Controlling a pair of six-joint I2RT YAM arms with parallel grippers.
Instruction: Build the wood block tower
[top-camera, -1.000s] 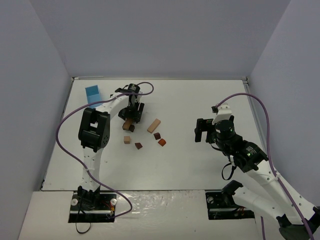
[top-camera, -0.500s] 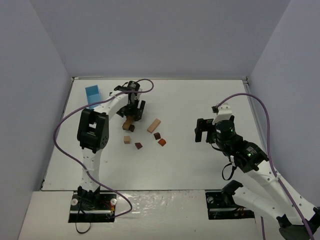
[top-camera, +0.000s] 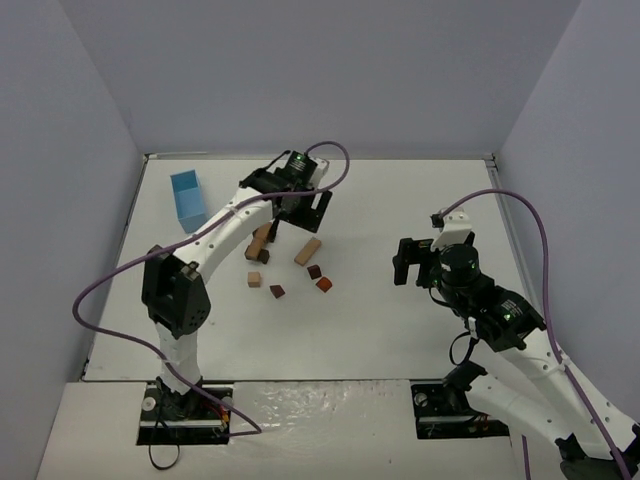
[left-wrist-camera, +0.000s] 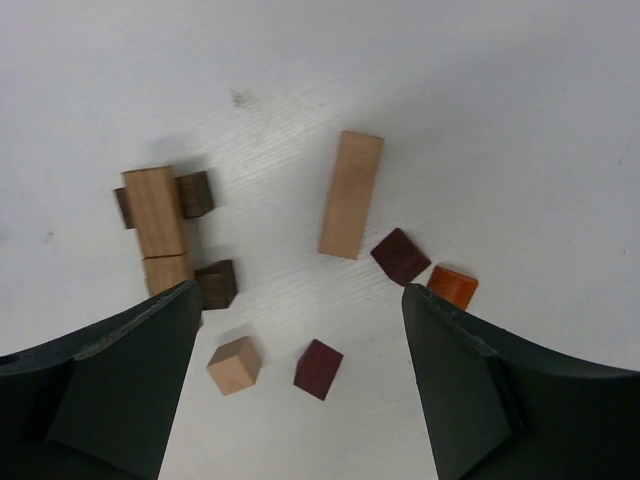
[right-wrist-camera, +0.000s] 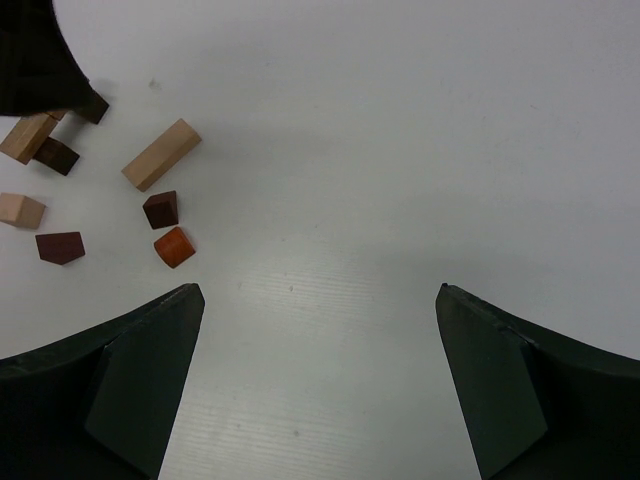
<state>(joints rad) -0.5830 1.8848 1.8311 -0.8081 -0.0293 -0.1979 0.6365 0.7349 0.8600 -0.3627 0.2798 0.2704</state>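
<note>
1. Four small wood blocks (top-camera: 277, 292) lie nearest the arm bases, loose on the table (top-camera: 400, 200). They are a tan cube (left-wrist-camera: 235, 364), a maroon cube (left-wrist-camera: 319, 368), a dark red cube (left-wrist-camera: 401, 256) and an orange piece (left-wrist-camera: 452, 286), and none touches another.
2. Well to the right of them hangs the right gripper (right-wrist-camera: 320, 290), its jaws spread as wide as they go with only bare table between them. The blocks sit at the far left edge of its view.
3. Just beyond the cubes the tan bar (left-wrist-camera: 351, 194) lies flat and apart from everything.
   - From the left wrist, its long axis runs away from the fingers with a slight tilt.
   - It sits ahead of the gap between them, a little toward the right-hand finger.
   - The jaws therefore span its narrow width, and I judge a descent with a small forward reach would bracket it.
4. Left of the bar stands the tower (left-wrist-camera: 155, 210), only a low start. A tan block lies across dark brown pieces, with another tan block and a dark brown cube close against its near side. It lies ahead of the left-hand finger, not the gap.
5. Above the far side of the group hovers the left gripper (top-camera: 300, 210), jaws wide apart and empty. It is much the nearer arm to both the bar and the tower.
6. Farthest left, the blue box (top-camera: 187, 200) sits well apart.
</note>
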